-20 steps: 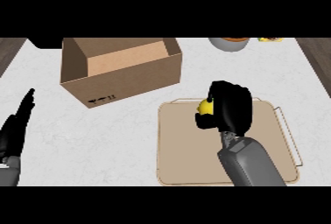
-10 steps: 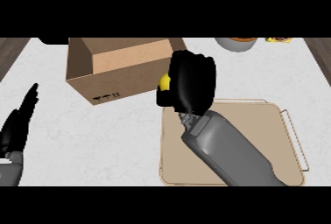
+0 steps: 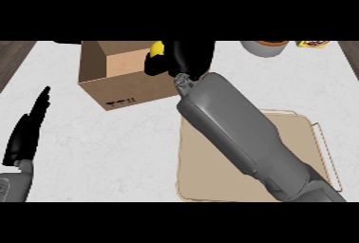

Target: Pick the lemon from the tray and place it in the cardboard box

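The right hand (image 3: 184, 59) is curled around the lemon (image 3: 155, 51), of which only a yellow sliver shows at the hand's left side. A second ago hand and lemon were over the far part of the tray (image 3: 288, 137); half a second ago they were at the near right corner of the cardboard box (image 3: 119, 76); now they are above the box's open top, at its right wall. The tray, to the right of the box and nearer the robot, no longer carries the lemon, and the right forearm crosses it diagonally. The pick thus appears complete and the carry nearly so; what remains is probably the release into the box. The left hand (image 3: 26, 133), fingers straight and holding nothing, rests well left of the box. A bowl (image 3: 265, 47) stands to the right of the box.
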